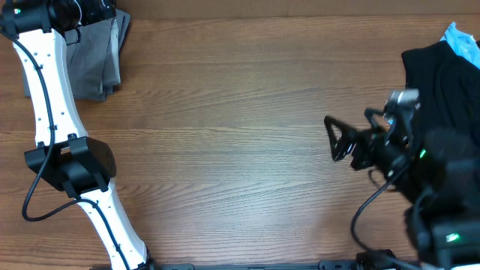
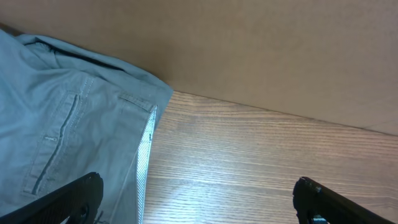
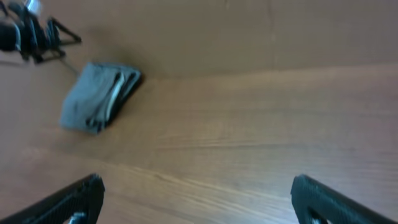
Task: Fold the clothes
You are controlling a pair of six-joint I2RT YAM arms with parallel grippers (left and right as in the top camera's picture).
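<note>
The grey shorts (image 1: 94, 60) lie folded in a compact stack at the table's far left corner. They also show in the left wrist view (image 2: 62, 118), with a pocket seam and waistband, and in the right wrist view (image 3: 99, 96). My left gripper (image 1: 75, 19) hovers at the shorts' far edge; its fingers (image 2: 199, 205) are wide open and empty, one over the cloth. My right gripper (image 1: 331, 139) is open and empty (image 3: 199, 199) over bare wood at the right. A black garment (image 1: 446, 82) and light-blue cloth (image 1: 461, 37) lie at the far right. No denim shorts are in view.
The brown wooden table (image 1: 240, 112) spans the view. The left arm's white links (image 1: 52, 97) run along the left edge. The right arm's black body and cables (image 1: 427, 195) fill the front right corner.
</note>
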